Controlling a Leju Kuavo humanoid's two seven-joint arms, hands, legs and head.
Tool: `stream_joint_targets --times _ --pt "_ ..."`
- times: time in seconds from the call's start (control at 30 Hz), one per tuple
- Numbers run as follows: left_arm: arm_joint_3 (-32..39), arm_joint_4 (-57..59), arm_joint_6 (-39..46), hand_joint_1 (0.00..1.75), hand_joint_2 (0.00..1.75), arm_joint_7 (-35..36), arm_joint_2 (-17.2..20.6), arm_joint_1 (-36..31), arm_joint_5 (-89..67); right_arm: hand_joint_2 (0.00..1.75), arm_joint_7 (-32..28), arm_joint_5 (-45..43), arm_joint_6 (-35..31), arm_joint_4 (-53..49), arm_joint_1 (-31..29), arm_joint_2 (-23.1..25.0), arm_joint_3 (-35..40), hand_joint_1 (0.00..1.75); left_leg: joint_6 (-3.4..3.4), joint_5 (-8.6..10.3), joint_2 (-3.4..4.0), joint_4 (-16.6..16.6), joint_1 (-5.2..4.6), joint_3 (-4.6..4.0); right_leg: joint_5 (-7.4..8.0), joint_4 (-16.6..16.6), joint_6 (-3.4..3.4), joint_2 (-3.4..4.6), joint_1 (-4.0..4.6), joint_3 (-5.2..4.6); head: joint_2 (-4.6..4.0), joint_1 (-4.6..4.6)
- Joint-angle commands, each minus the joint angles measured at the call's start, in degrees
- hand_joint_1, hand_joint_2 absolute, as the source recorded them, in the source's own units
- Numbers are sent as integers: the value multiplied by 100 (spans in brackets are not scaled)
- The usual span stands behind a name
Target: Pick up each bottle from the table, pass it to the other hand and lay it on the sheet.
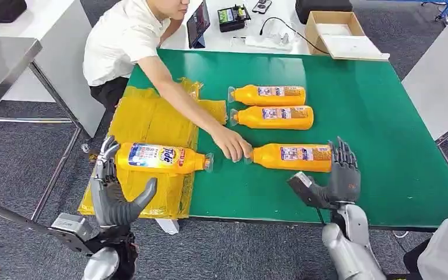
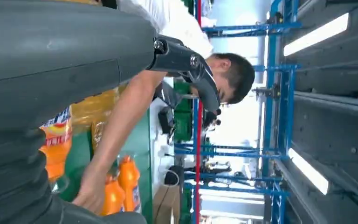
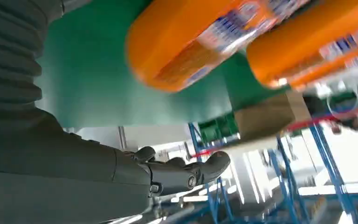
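One orange bottle (image 1: 163,158) lies on the yellow sheet (image 1: 146,119) at the desk's (image 1: 379,128) left edge; three more lie on the green top, the nearest (image 1: 291,157) touched by a person's hand (image 1: 231,144). The left hand (image 1: 114,189) and right hand (image 1: 332,178) hover with fingers spread, holding nothing.

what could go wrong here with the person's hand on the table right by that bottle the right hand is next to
1. The person's hand rests at the cap of the nearest bottle, and the right hand sits open by its base; reaching now might strike the person.
2. The left hand is open beside the bottle on the yellow sheet; a sweep may roll that bottle off the table edge.
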Motion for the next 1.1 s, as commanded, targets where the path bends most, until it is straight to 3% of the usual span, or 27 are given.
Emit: stream_joint_targets --times 0.03,0.13,0.33,0.5,0.6,0.63,1.1 --pt "-354 598 110 0 175 -11 86 -303 -29 175 294 151 239 1774 -946 -40 633 0 4 -3 9 -8 3 21 -3 -5 -13 -2 7 19 0 0" --pt "-354 591 111 0 175 -11 92 -298 -29 175 293 147 234 1771 -939 -47 635 0 12 -13 13 -13 3 47 -13 -8 -19 -5 10 45 0 -2" --pt "-395 590 194 0 175 8 79 -353 -78 175 587 396 660 1927 -1020 26 986 0 8 -6 9 -6 2 18 -8 -3 -8 -1 5 21 0 0" --pt "-475 651 200 0 175 44 85 -429 -88 175 1067 718 1164 2221 -1117 -3 1322 0 7 -6 9 -7 0 18 -8 -3 -10 -2 4 20 0 0" --pt "-483 674 202 0 175 160 97 -436 -86 175 1574 978 1560 2350 -1214 -82 1533 0 10 -8 8 -10 2 34 -11 -7 -14 -7 8 35 0 -2" --pt "-477 650 160 0 175 248 107 -399 -61 175 1988 1194 1681 2373 -1258 -109 1682 0 9 -5 4 -8 1 26 -9 -5 -10 -7 5 26 0 0" --pt "-452 614 -25 0 175 486 58 -351 -88 175 2744 1475 2055 2339 -1483 -131 1738 0 10 -1 3 -9 0 60 -6 -9 -11 -8 5 62 0 0"
